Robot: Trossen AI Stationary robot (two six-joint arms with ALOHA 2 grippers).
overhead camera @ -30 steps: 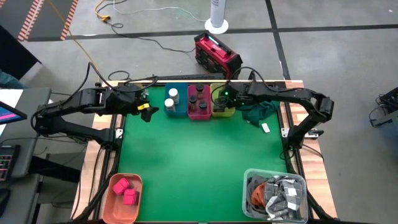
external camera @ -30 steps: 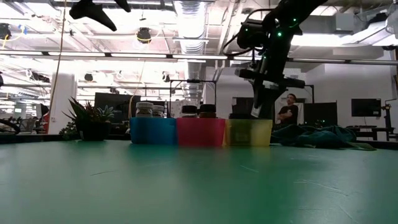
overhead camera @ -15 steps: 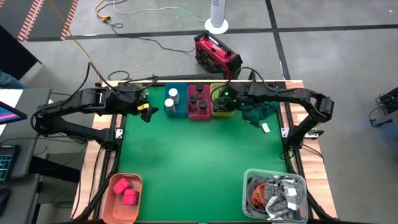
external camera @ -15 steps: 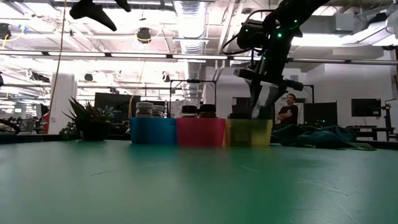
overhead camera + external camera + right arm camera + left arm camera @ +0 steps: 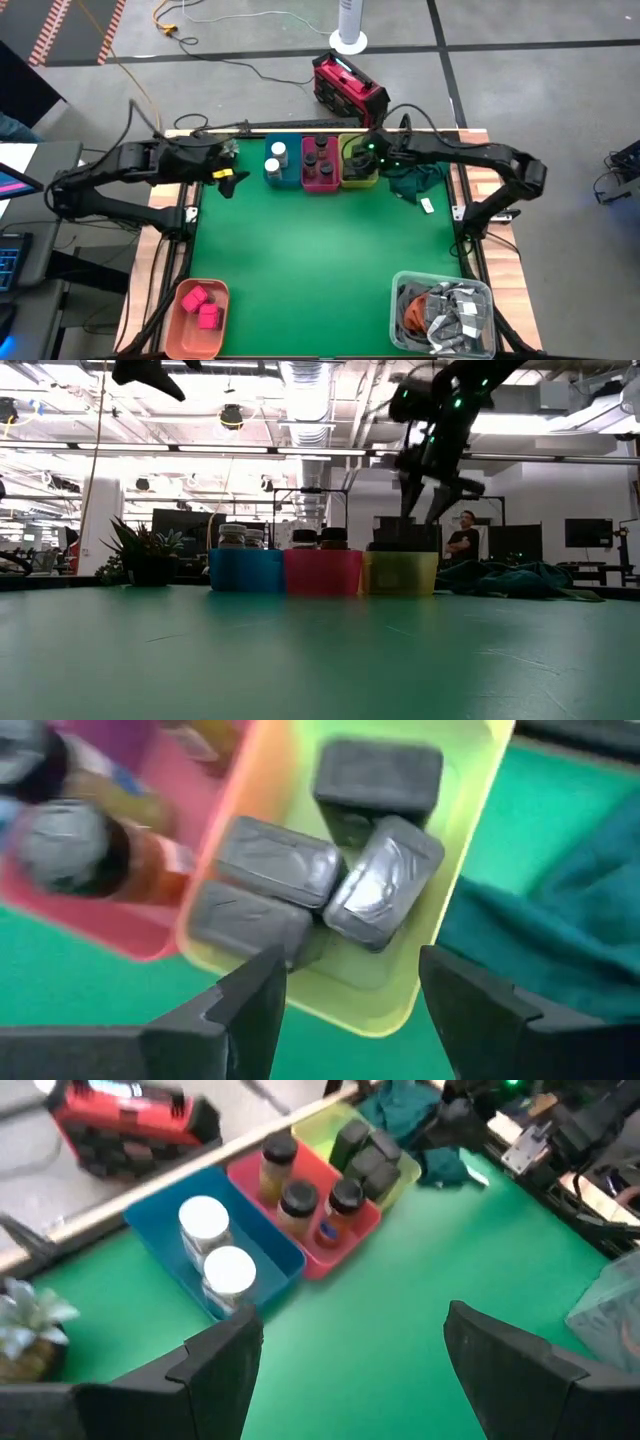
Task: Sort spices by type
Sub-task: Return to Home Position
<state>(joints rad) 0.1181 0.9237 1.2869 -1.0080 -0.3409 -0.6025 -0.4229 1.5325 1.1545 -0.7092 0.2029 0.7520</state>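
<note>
Hovering wide open beside the blue plastic bin (image 5: 291,165), my left end effector (image 5: 350,1370) waits. My right end effector (image 5: 345,990), spread and empty, hangs directly above the black cube-like boxes (image 5: 345,870) in the yellow plastic bin (image 5: 463,850); retreating should mean lifting straight up.

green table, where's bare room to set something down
The mat is bare from the blue bin, red bin and yellow bin down to the tray and tub at the near corners. Crowded at the far edge: right gripper above the yellow bin, left gripper raised beside the blue bin.
</note>
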